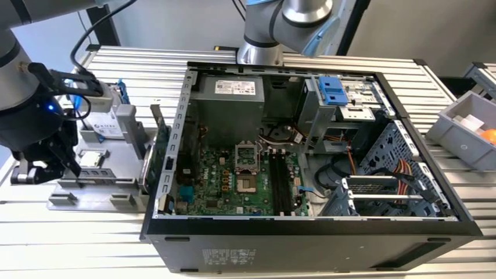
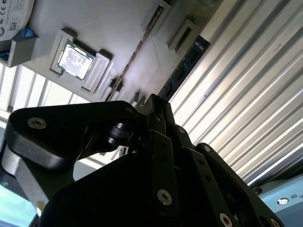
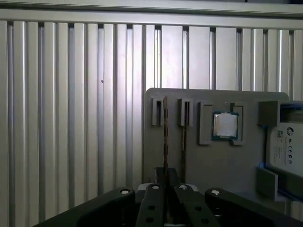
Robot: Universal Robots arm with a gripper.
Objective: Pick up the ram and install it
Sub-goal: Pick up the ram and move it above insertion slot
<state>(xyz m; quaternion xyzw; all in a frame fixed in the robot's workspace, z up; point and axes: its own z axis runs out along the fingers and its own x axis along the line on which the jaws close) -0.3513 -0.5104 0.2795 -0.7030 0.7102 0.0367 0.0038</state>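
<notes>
One ram stick stands on edge in slots of a grey fixture, and another is held in my gripper. They show as thin lines in the first wrist view, the ram and its neighbour. In the exterior view the ram is at my gripper's fingertips. My gripper hovers at the exterior view's left end of the fixture, holding the ram. In both wrist views its fingers are closed on the ram, which sticks out from between their tips.
The fixture also holds a square silver processor and a boxy hard drive. The open computer case lies at centre, with the motherboard's long memory slots exposed. A second arm stands behind it. A grey bin sits at the exterior view's right.
</notes>
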